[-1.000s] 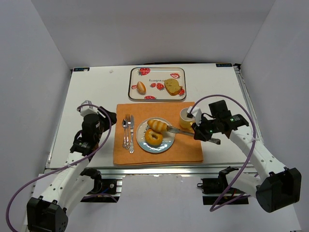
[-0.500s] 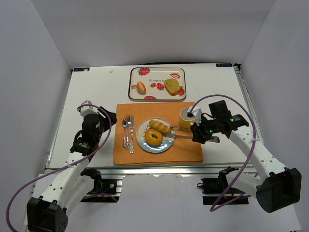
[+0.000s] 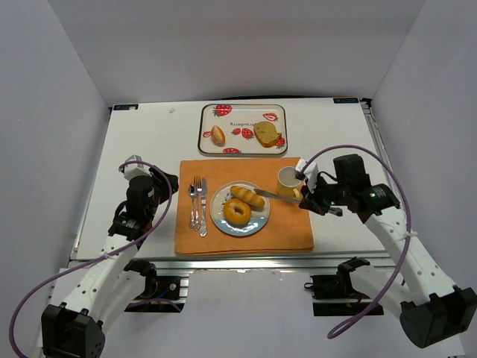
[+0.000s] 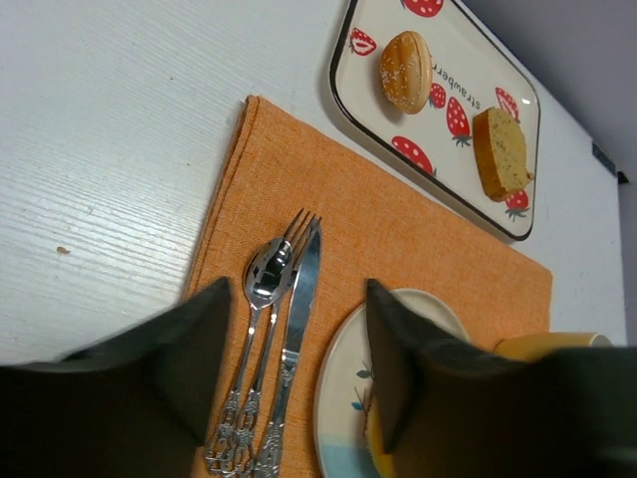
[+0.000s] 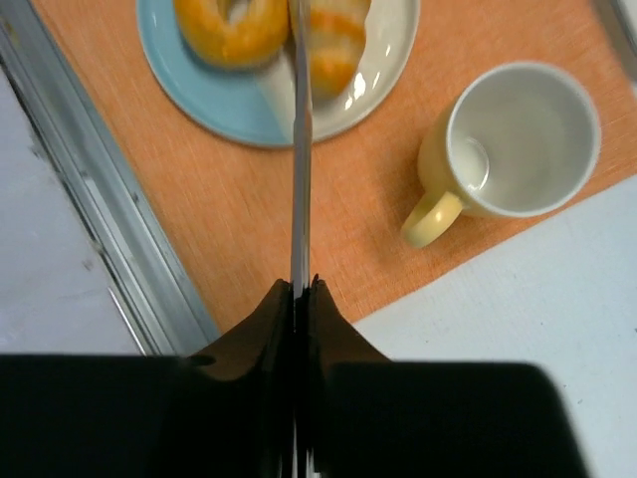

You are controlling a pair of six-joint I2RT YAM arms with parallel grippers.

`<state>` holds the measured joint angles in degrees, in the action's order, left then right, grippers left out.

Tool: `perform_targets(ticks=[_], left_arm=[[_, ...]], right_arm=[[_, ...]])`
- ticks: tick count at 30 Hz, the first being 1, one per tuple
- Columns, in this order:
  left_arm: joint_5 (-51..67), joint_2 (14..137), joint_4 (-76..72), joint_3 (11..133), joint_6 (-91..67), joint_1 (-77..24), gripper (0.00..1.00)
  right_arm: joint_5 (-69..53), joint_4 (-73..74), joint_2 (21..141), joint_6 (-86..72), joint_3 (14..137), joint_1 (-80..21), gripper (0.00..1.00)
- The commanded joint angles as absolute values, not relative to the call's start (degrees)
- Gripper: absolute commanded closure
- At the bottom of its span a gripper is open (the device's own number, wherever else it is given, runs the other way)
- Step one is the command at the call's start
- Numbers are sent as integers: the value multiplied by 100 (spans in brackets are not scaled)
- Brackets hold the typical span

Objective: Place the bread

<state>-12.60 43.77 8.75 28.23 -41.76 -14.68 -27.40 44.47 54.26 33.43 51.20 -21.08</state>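
Observation:
A striped bread roll (image 3: 247,195) lies on the round plate (image 3: 218,210), beside a ring-shaped bread (image 3: 236,212). My right gripper (image 3: 307,203) is shut on thin metal tongs (image 3: 279,197). The tongs' tips reach over the plate's right side, by the roll. In the right wrist view the gripper (image 5: 302,287) clamps the tongs (image 5: 301,149), seen edge-on with their arms together, above the roll (image 5: 333,40). My left gripper (image 4: 297,299) hangs open and empty over the cutlery at the mat's left.
A strawberry tray (image 3: 240,143) at the back holds a small round bun (image 3: 218,135) and a cake slice (image 3: 267,133). A yellow mug (image 3: 288,180) stands right of the plate. Fork, spoon and knife (image 3: 197,205) lie on the orange mat (image 3: 291,231).
The tongs held the roll over the plate, opened and let it go there, then closed again. My right arm has risen a little. The left arm has not moved.

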Motion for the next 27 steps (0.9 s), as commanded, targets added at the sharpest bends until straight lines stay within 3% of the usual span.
perform_targets(ticks=[1,2,3,8,10,13,16,22,23,27], left_arm=[[-1161,4298,791,2892,-4157,-1441,43],[-1134,4315,765,2892,-4166,-1441,77],[-1038,4324,704,2892,-4166,-1433,96],[-178,4403,203,2935,-4052,-1433,100],[383,4517,62,2997,-3956,-1433,81],[991,4833,35,3085,-3920,-1441,45],[1282,4992,-184,3059,-3929,-1459,33],[1406,5001,-114,3015,-3885,-1599,31],[1389,4992,-88,3006,-3876,-1643,30],[1266,5001,-35,2979,-3753,-1863,29]], right_arm=[[-3226,3957,5168,3280,5747,-2136,95],[-3095,3781,5159,3139,5809,-2127,100],[-2963,3309,5185,2737,5862,-2127,100],[-550,1655,5256,1364,5233,-2101,100],[779,779,5247,1100,4766,-1970,100],[897,-180,5387,845,3860,-1259,100],[598,-412,6054,493,3481,-643,100],[580,-1353,7241,571,3112,-211,97],[476,-1380,7373,597,3103,-167,83],[124,-1109,7997,721,3181,139,42]])
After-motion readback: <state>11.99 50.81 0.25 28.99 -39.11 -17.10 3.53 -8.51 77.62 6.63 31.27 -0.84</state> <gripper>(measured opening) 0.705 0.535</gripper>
